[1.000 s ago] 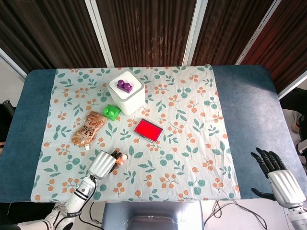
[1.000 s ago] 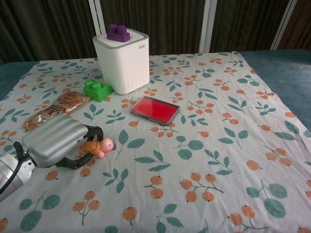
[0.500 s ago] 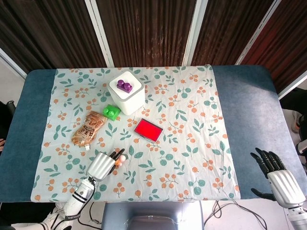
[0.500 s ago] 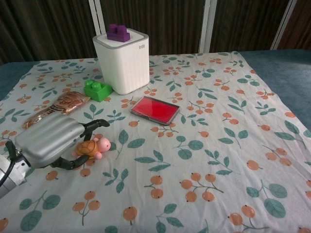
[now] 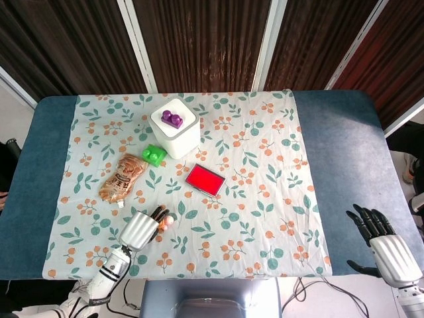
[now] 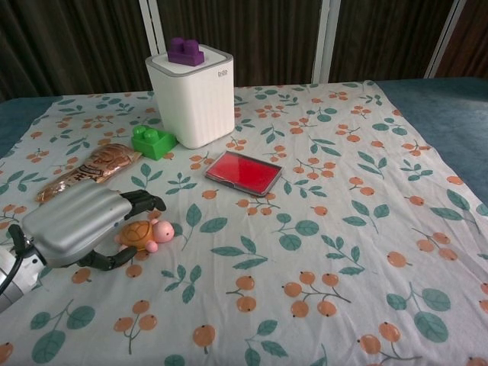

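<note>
At the lower left of the frame, the left hand (image 6: pixel 72 226) lies on the cloth with its dark fingers (image 6: pixel 141 201) curved loosely over the small orange and pink toy turtle (image 6: pixel 142 233), which rests on the cloth just beside the palm; whether the fingers actually grip it cannot be told, though they arch less closely round it than half a second ago and the hand has drawn slightly back toward the near edge. The right hand (image 5: pixel 379 236), at the lower right of the head view, has not moved and hangs off the worktop with fingers spread, holding nothing. Further back lie a brown crinkled snack packet (image 6: pixel 85 171), a flat red rectangular case (image 6: pixel 243 172) and a green toy brick (image 6: pixel 152 141), then a white ribbed canister (image 6: pixel 191 94) topped by a purple toy brick (image 6: pixel 184 51). A white cloth printed with leaves and oranges (image 5: pixel 265 199) covers the blue worktop (image 5: pixel 344 146), and dark wooden wall panels (image 5: pixel 199 40) stand behind.
</note>
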Controlling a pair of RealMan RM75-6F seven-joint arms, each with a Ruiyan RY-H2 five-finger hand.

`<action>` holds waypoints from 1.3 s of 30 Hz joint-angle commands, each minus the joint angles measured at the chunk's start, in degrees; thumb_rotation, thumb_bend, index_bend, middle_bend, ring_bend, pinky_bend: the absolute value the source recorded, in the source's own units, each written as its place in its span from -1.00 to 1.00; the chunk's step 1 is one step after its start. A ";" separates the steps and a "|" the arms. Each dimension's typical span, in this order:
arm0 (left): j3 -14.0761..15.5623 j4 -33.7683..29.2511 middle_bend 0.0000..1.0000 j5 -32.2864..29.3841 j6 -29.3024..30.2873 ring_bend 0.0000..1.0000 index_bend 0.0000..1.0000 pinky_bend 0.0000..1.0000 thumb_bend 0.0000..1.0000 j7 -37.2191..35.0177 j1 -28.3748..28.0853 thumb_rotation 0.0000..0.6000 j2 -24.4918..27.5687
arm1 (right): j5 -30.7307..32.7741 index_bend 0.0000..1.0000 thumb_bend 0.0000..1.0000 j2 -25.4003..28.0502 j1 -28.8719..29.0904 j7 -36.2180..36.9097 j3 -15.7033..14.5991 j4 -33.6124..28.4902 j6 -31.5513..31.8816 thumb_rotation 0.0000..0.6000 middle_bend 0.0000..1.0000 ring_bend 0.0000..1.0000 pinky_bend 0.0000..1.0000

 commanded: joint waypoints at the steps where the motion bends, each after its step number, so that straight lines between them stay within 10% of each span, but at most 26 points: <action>1: 0.01 -0.13 -0.48 -0.17 -0.21 1.00 -0.51 1.00 -0.34 0.04 0.00 1.00 0.08 | -0.02 -1.00 -0.64 0.01 -0.01 0.00 -0.03 -0.03 0.00 1.00 -1.00 -1.00 -1.00; 14: -0.04 6.97 0.63 2.90 3.87 1.00 0.51 1.00 -0.09 -3.71 -0.92 1.00 -3.25 | 0.06 -1.00 -0.64 0.02 -0.02 0.09 0.09 0.00 0.10 1.00 -1.00 -1.00 -1.00; 20: 0.59 8.91 0.76 3.67 4.23 1.00 0.68 1.00 -0.05 -4.83 -1.16 1.00 -3.92 | -0.05 -1.00 -0.64 0.01 0.01 0.04 0.03 -0.03 0.03 1.00 -1.00 -1.00 -1.00; 23: 0.93 9.32 0.54 3.82 4.42 1.00 0.43 1.00 -0.11 -6.59 -1.11 1.00 -3.91 | 0.03 -1.00 -0.64 0.03 -0.03 0.06 0.06 -0.06 0.10 1.00 -1.00 -1.00 -1.00; 29: 1.01 5.76 -0.60 2.45 2.22 1.00 -0.87 1.00 -0.26 -5.85 -1.05 1.00 -2.10 | -0.08 -1.00 -0.64 0.04 -0.04 0.15 0.04 -0.06 0.18 1.00 -1.00 -1.00 -1.00; 39: 1.16 -2.05 -1.00 1.76 2.22 1.00 -1.00 1.00 -0.34 -2.97 -0.22 1.00 1.86 | -0.82 -1.00 -0.64 0.38 -0.31 0.70 -0.23 -0.10 0.92 1.00 -1.00 -1.00 -1.00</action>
